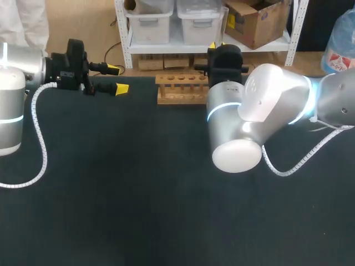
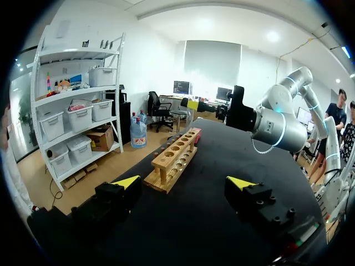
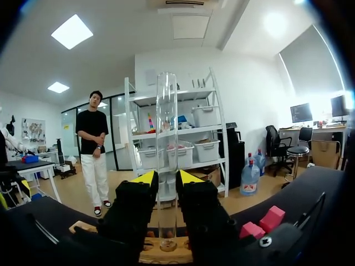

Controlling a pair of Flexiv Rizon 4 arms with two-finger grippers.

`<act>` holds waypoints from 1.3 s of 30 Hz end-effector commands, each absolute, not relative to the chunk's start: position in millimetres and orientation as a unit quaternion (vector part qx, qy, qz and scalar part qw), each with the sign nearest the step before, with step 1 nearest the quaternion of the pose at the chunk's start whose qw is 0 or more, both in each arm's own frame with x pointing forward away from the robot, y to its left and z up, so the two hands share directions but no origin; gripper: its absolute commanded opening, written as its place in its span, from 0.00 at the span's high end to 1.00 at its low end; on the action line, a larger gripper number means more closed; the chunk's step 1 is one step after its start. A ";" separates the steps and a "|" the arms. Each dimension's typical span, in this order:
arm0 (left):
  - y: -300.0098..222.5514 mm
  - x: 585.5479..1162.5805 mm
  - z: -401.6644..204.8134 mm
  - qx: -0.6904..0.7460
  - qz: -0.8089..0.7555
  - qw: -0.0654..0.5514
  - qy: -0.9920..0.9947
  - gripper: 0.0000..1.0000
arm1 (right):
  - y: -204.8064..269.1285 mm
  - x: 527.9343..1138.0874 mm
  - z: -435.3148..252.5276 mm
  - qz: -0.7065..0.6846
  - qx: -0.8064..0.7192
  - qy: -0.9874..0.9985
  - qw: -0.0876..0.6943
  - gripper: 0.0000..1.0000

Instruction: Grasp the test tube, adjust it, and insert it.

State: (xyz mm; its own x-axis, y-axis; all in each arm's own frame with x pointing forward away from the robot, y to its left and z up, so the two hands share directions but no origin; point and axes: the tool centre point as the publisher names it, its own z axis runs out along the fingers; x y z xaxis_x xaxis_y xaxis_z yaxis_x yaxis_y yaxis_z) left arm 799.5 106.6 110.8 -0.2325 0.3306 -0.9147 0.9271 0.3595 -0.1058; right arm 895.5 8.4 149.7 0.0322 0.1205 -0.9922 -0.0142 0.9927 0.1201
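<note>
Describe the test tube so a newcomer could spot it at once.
Start at the dark table and find the wooden rack at its far edge. There the right gripper clamps the test tube: upright, clear glass, the only see-through thing nearby.

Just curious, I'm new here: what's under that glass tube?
The wooden rack lies right under the tube, held upright in the right pincer. Its fingers cover most of the rack, so whether the tip sits in a hole cannot be told.
</note>
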 end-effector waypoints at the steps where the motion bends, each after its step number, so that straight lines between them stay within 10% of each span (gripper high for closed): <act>1: 106.7 798.0 109.5 0.446 -0.347 0.433 0.703 0.00 | 4.4 894.3 148.5 0.117 -0.032 0.686 0.718 1.00; 39: 106.7 798.0 109.5 0.446 -0.347 0.433 0.703 0.00 | 13.1 896.7 117.3 0.148 -0.011 0.701 0.698 1.00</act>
State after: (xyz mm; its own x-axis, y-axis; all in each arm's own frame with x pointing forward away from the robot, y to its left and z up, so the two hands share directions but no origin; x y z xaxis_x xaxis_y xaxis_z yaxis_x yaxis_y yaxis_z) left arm 799.5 106.6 110.8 -0.2326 0.3306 -0.9147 0.9271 0.3595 -0.1058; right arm 895.9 13.0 119.6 -0.0286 0.1893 -0.9815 -0.0223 0.9815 0.1899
